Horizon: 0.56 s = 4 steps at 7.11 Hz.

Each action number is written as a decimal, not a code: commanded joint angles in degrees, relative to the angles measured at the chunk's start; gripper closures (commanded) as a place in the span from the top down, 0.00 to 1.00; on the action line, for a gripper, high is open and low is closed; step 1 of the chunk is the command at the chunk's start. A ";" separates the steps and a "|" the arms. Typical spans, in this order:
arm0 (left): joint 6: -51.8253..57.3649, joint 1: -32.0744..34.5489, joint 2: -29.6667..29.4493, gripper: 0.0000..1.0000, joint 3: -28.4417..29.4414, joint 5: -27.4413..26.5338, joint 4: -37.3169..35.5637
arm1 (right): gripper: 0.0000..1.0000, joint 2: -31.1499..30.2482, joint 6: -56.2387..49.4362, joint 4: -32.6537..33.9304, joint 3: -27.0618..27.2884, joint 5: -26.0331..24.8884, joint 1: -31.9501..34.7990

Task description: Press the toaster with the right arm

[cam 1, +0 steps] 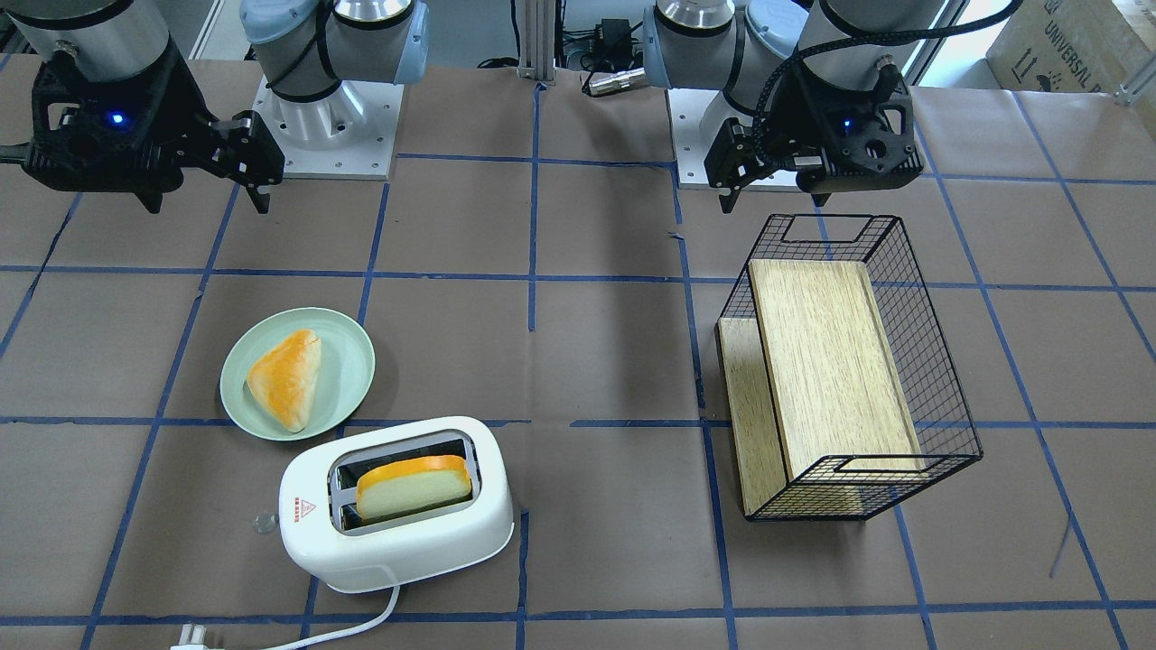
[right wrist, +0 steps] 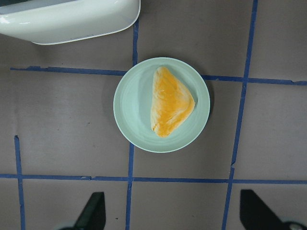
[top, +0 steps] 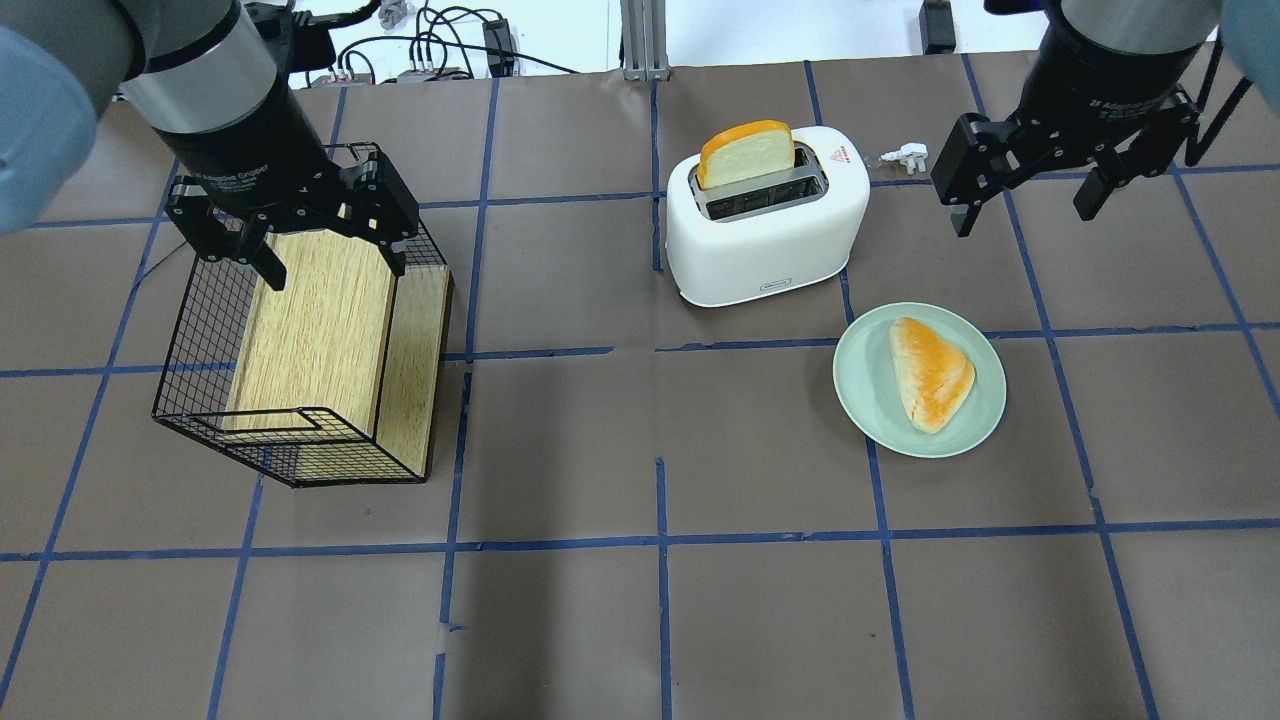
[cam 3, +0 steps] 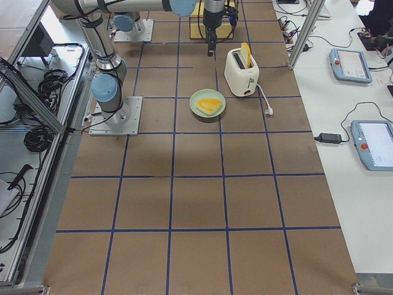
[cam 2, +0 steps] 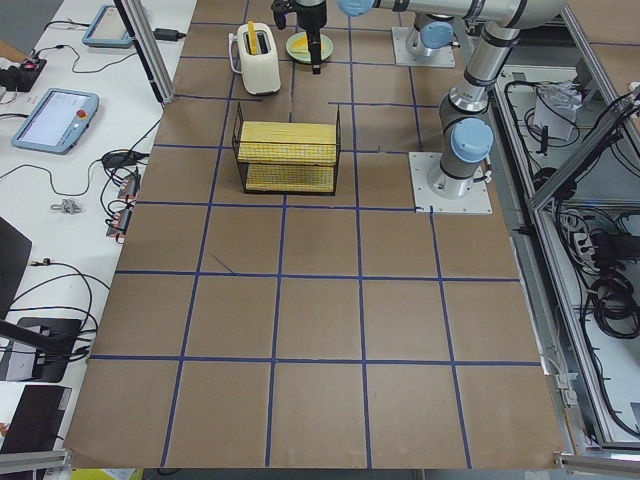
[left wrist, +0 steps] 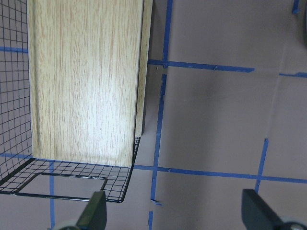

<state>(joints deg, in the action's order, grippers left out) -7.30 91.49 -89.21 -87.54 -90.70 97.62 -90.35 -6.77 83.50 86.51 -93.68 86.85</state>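
The white toaster (cam 1: 397, 533) (top: 765, 240) stands on the table with a bread slice (cam 1: 414, 487) (top: 745, 152) upright in one slot. Its red triangle label (cam 1: 305, 508) is on top, and a clear knob (cam 1: 265, 522) is at its side. My right gripper (cam 1: 208, 203) (top: 1023, 215) is open and empty, raised above the table, apart from the toaster. In the right wrist view (right wrist: 173, 213) it hangs over the plate, with the toaster's edge (right wrist: 72, 21) at the top left. My left gripper (cam 1: 774, 200) (top: 335, 270) (left wrist: 175, 213) is open and empty above the wire basket.
A pale green plate (cam 1: 352, 361) (top: 860, 390) (right wrist: 129, 105) with a triangular bread piece (cam 1: 287, 379) lies beside the toaster. A black wire basket (cam 1: 939, 379) (top: 200, 330) holds a wooden board (cam 1: 826, 361) (left wrist: 81, 81). The toaster's cord and plug (cam 1: 194, 636) (top: 905, 155) trail from the toaster.
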 commanded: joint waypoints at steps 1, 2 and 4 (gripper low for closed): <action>0.00 0.00 0.00 1.00 0.00 0.00 -0.06 | 1.00 -0.01 0.00 0.00 -0.02 -0.10 -0.01; 0.00 0.00 0.00 1.00 0.00 0.00 0.03 | 1.00 -0.01 0.00 0.08 -0.02 -0.01 -0.01; 0.00 0.00 0.00 1.00 0.00 0.00 -0.06 | 0.99 -0.01 0.00 0.26 -0.28 0.34 -0.36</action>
<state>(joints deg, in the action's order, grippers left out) -7.29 91.49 -89.21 -87.54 -90.70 97.58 -90.35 -6.73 83.65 86.40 -93.51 86.74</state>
